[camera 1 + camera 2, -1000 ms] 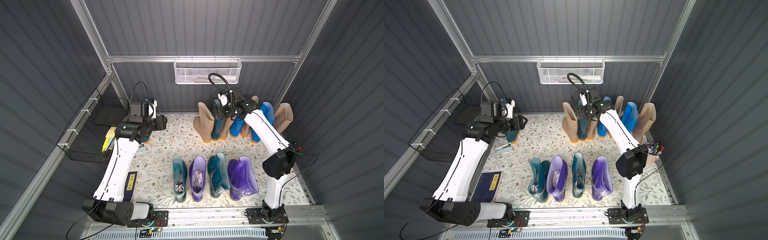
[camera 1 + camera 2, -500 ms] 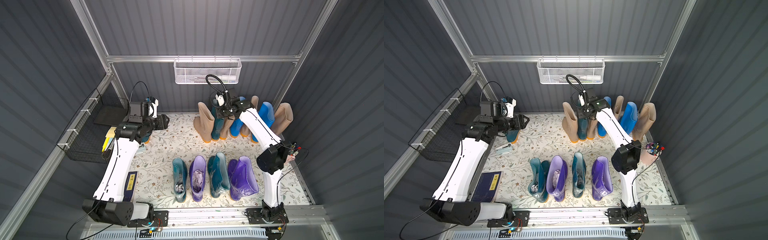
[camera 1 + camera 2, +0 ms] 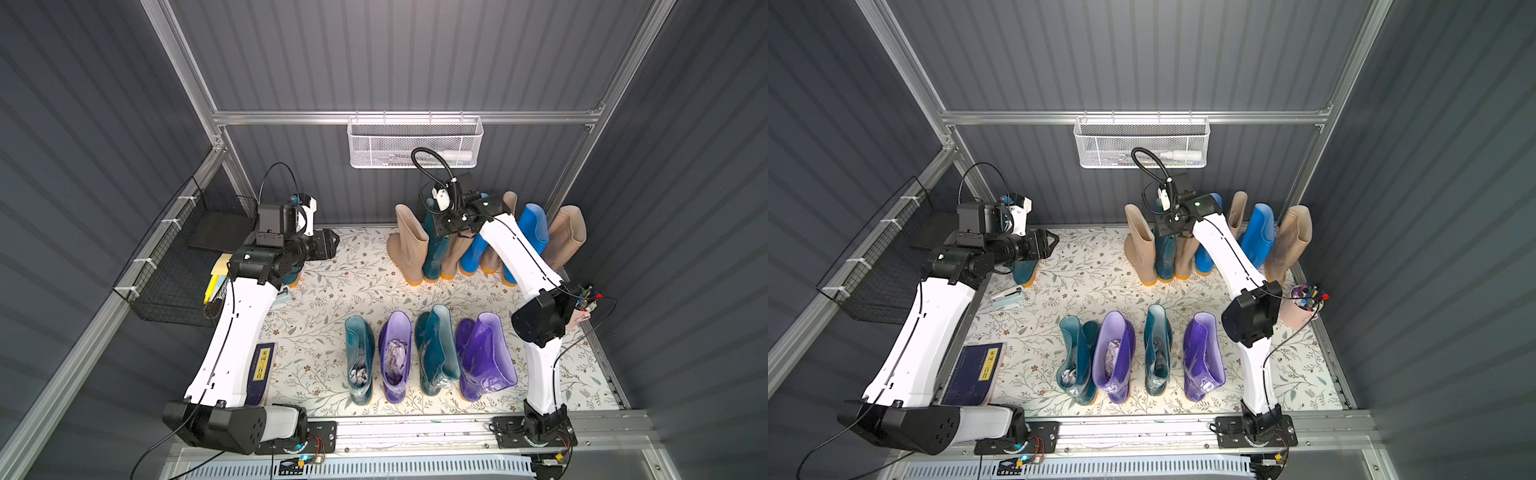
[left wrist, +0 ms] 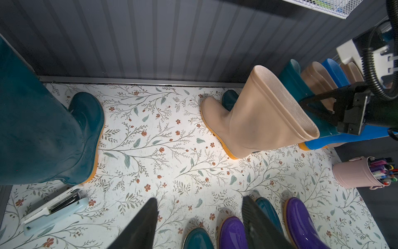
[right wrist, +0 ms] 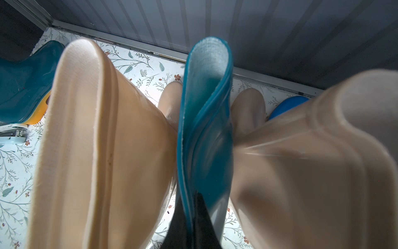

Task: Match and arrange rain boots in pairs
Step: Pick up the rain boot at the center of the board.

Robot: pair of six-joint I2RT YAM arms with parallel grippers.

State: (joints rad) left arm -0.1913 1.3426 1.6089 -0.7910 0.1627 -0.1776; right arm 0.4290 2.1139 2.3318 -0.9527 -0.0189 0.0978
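Back-row dark teal boot (image 5: 206, 129), cuff pinched in right jaws, left jaws spread: lifting risks toppling flanking beige boots (image 5: 97, 140)

I see dark grey ribbed walls (image 3: 415, 50), a floral-patterned floor (image 3: 332, 291), and a white mesh basket (image 3: 415, 143) on the back rail (image 3: 270, 117).

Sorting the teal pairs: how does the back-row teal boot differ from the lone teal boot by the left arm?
The back-row teal boot is wedged between beige boots; the lone teal boot stands by itself. The back-row teal boot's cuff is pinched flat in the right gripper; the lone teal boot is ungripped. Both are dark teal with orange soles.
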